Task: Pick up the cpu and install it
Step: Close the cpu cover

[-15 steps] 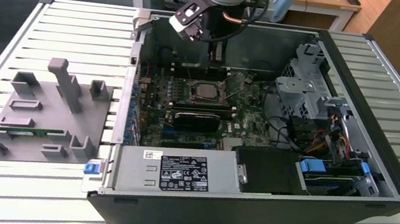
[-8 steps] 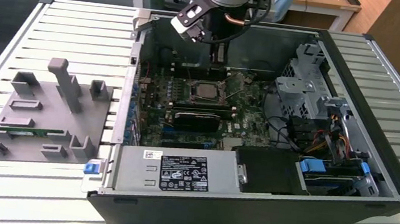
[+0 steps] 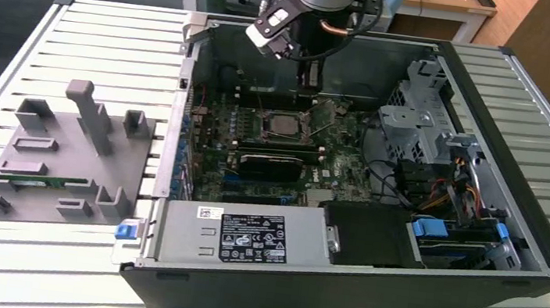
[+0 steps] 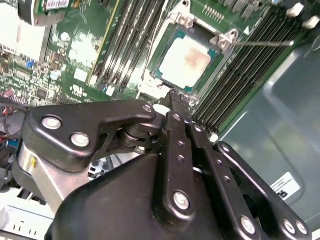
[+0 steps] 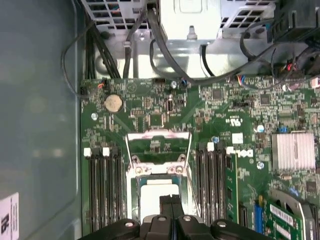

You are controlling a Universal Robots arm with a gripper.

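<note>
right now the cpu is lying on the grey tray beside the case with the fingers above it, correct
No: the cpu lies in the motherboard socket inside the case, not on the grey tray, as the first wrist view shows. The fingers are above it.

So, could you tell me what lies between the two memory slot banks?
The cpu, seated in its socket, as the first wrist view shows.

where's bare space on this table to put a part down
Bare slats lie between the grey plastic fixture tray and the slatted metal table's far edge, and before the tray. The open black computer case is crowded inside, the gripper over the silver square cpu.
</note>
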